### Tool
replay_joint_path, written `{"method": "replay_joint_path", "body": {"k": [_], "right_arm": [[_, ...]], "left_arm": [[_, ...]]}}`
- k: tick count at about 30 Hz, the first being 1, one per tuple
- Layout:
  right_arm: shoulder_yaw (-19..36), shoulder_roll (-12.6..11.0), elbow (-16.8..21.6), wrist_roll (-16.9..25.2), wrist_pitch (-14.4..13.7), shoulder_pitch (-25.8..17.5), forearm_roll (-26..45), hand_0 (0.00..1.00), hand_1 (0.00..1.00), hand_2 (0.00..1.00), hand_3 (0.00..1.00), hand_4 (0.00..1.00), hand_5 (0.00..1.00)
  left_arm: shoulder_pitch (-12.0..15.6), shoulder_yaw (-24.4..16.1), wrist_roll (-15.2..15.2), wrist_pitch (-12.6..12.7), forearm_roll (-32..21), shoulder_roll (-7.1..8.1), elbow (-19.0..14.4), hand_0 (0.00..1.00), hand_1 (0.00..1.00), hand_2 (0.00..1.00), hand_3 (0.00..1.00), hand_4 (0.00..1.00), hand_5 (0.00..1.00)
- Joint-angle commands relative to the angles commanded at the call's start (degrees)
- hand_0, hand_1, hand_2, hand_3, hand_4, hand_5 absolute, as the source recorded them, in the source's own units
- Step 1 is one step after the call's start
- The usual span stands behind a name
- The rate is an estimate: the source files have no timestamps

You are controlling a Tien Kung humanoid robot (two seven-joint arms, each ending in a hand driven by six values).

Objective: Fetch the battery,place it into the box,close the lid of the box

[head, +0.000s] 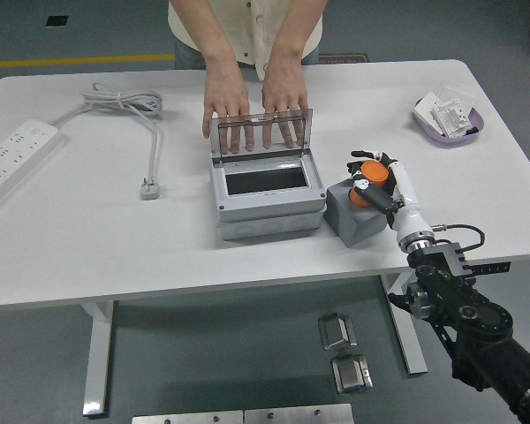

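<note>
Now the robot's right hand (377,181) has its fingers wrapped round the orange cylindrical battery (368,171), held over the small grey block (357,215) at about three o'clock from the grey plastic box (267,194). The box's dark opening is bare, and at twelve o'clock the person's two hands (254,104) prop its clear hinged lid (261,133) upright on the white table (115,238).
</note>
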Motion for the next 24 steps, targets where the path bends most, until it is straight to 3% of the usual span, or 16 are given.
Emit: {"method": "replay_joint_path", "body": {"k": [1,11,12,24], "right_arm": [[-0.02,-0.02,0.15,-0.03,-0.14,0.03,0.03,0.651,0.564,0.522,0.523,0.002,0.14],[0.03,-0.45,1.79,-0.4,-0.76,0.51,0.32,0.642,0.553,0.507,0.489,0.002,0.084],[0.03,-0.49,1.94,-0.43,-0.77,0.56,0.38,0.649,0.544,0.51,0.469,0.002,0.002],[0.42,-1.13,5.22,-1.53,-1.7,1.33,-0.06,0.632,0.529,0.5,0.422,0.002,0.002]], "left_arm": [[0.02,0.01,0.0,0.0,0.0,0.0,0.0,0.617,0.673,0.67,0.702,0.683,0.142],[0.27,0.14,0.09,-0.02,-0.08,-0.05,0.0,0.618,0.673,0.671,0.702,0.684,0.144],[0.28,0.16,0.08,-0.01,-0.09,-0.05,0.0,0.619,0.673,0.672,0.703,0.687,0.149],[0.36,0.02,0.1,0.07,0.06,-0.01,0.0,0.621,0.673,0.674,0.704,0.691,0.152]]}}
